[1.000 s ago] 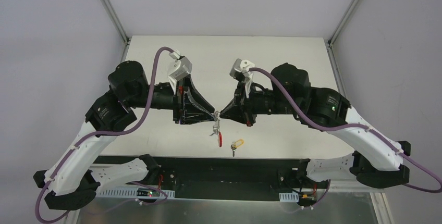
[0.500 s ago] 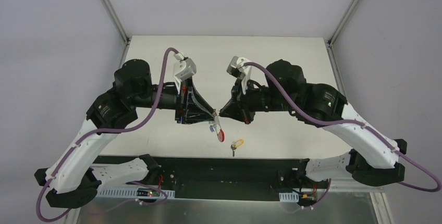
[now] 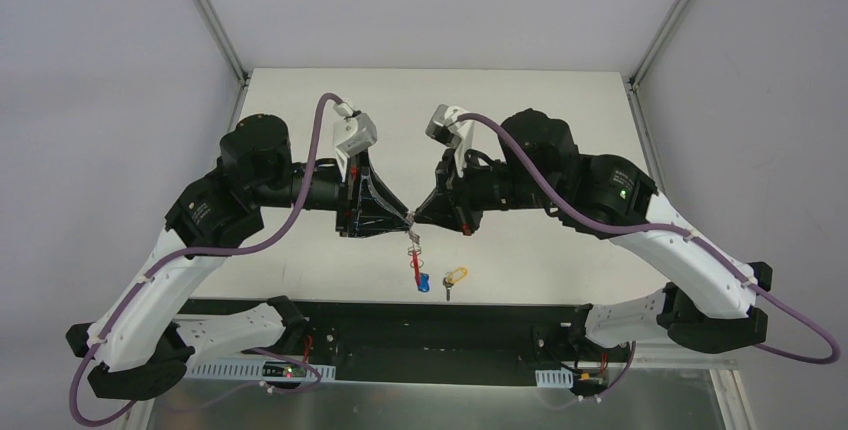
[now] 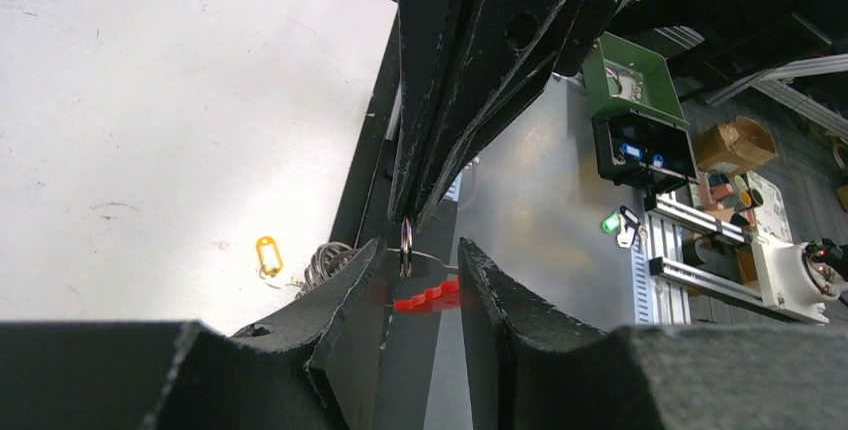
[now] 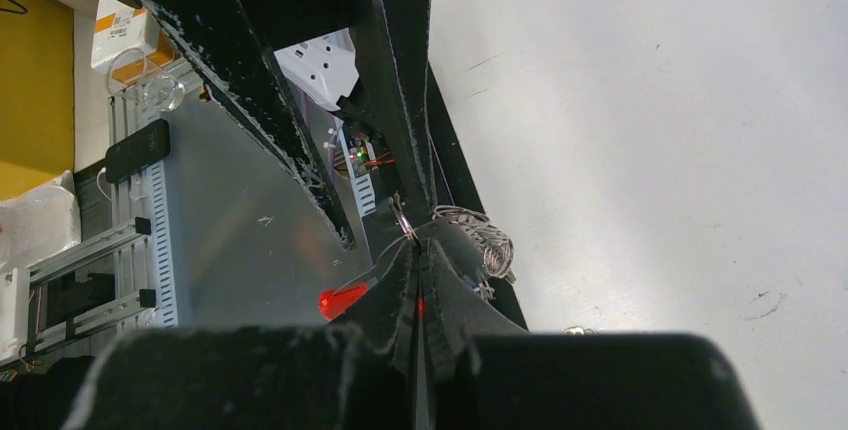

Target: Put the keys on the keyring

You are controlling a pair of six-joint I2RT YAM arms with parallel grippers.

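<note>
Step in hand: keyring (image 3: 413, 248) is held aloft for threading, its ring pinched by the pressed-together right gripper (image 5: 418, 242). Left gripper (image 4: 420, 248) is set part-spread around that ring, and no clamping is seen. Key (image 3: 456, 276) is seen lying on the table (image 3: 540, 130), just right of the keyring's blue tag (image 3: 424, 285). Next, the key must be fetched. It is crowded by the dangling blue tag and red strap (image 3: 414, 263).

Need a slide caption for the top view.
The left gripper and right gripper meet at the keyring, red strap and blue tag dangling; the key lies on the table nearby.
</note>
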